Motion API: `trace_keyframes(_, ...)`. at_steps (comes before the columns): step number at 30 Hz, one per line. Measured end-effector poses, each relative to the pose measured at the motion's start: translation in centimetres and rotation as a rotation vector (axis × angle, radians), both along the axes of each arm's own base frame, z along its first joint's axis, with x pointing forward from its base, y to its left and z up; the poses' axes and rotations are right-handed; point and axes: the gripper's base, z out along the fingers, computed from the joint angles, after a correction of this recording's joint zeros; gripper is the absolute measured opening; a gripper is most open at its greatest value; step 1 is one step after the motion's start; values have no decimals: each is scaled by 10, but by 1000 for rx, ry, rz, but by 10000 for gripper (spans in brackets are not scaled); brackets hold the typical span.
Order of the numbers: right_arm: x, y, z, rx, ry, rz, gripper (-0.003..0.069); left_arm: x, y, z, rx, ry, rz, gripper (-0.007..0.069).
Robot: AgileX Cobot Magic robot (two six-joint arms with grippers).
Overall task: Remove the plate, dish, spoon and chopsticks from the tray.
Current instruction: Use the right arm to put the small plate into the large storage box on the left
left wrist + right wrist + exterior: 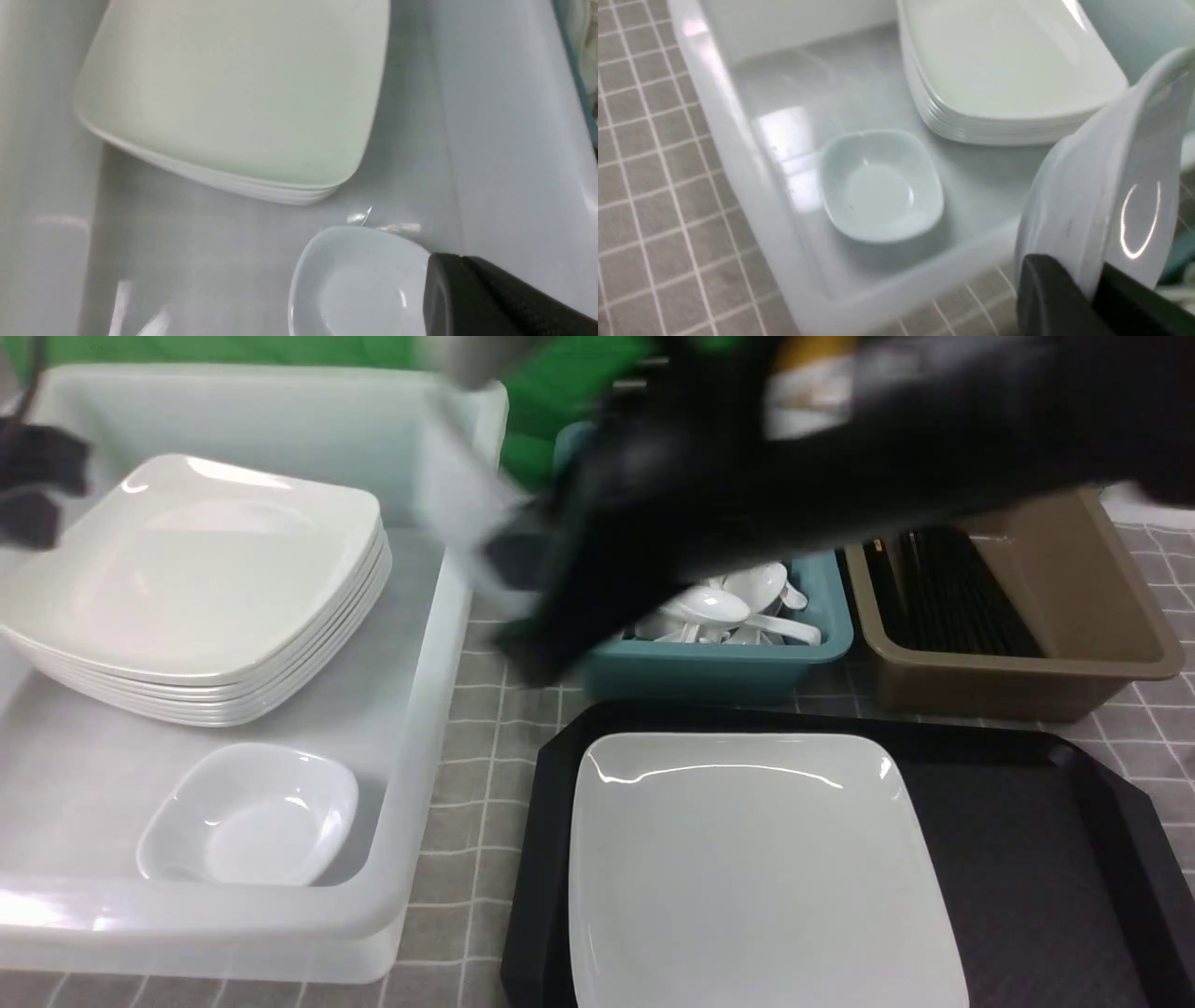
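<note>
A large white square plate (756, 868) lies on the black tray (1046, 859) at the front right. My right gripper (537, 607) (1092, 289), blurred by motion, is shut on the rim of a small white dish (457, 495) (1111, 186). It holds the dish tilted on edge above the right wall of the white bin (439, 644). My left gripper (28, 490) (444, 270) is shut and holds nothing, over the bin's far left side. Several white spoons (719, 607) lie in the teal bin (719, 667). Black chopsticks (962, 593) lie in the brown bin (1102, 607).
Inside the white bin stand a stack of large white plates (196, 579) (233, 93) (1004, 70) and one small dish (252, 812) (355, 284) (880, 184) near its front. A grey checked cloth (485, 747) covers the table between bin and tray.
</note>
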Motion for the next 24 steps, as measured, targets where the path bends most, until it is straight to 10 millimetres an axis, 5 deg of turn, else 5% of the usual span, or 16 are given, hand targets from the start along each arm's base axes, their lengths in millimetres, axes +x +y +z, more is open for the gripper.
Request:
trace_keyframes(4,5,47,-13,-6,5,57,67,-18,11,-2,-20,-31,68,3)
trace_keyframes(5,9,71,-25,-11,11,79,67,-28,13,-4,-22,-47,87,3)
trace_keyframes(9,23,109,-58,-42,32,95,67,-36,12,-12,-26,-50,89,3)
trace_keyframes(19,43,143,-141,-165,112,95,67,-37,13,-16,-35,-59,98,4)
trace_keyframes(24,45,147,-155,-183,127,94,99,-36,13,-15,-41,-70,99,4)
